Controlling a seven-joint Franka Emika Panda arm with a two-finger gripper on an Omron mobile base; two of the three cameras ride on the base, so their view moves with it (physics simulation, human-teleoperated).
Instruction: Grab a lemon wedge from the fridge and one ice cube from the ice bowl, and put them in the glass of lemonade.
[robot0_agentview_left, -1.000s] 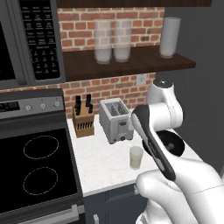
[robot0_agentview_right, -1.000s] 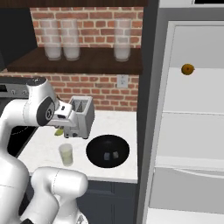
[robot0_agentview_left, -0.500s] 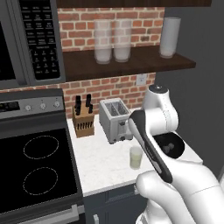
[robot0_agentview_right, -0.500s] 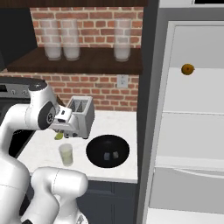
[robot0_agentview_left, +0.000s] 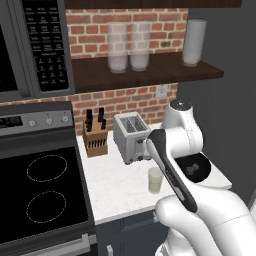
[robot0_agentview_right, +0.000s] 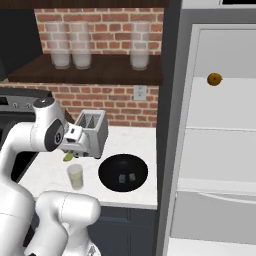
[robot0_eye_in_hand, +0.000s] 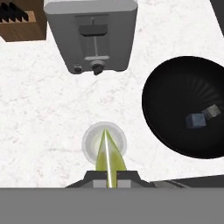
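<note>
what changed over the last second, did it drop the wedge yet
Not yet. The gripper, shut on the lemon wedge, has shifted only slightly and now hangs over the glass of lemonade. The glass, ice bowl, toaster and open fridge stayed as they were.

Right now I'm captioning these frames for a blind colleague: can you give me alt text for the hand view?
Looking down, the gripper holds a yellow-green lemon wedge directly over a glass of lemonade standing on a white marble counter. A grey toaster sits beyond the glass, a knife block at the top left, and a black bowl holding two ice cubes lies to the right.
</note>
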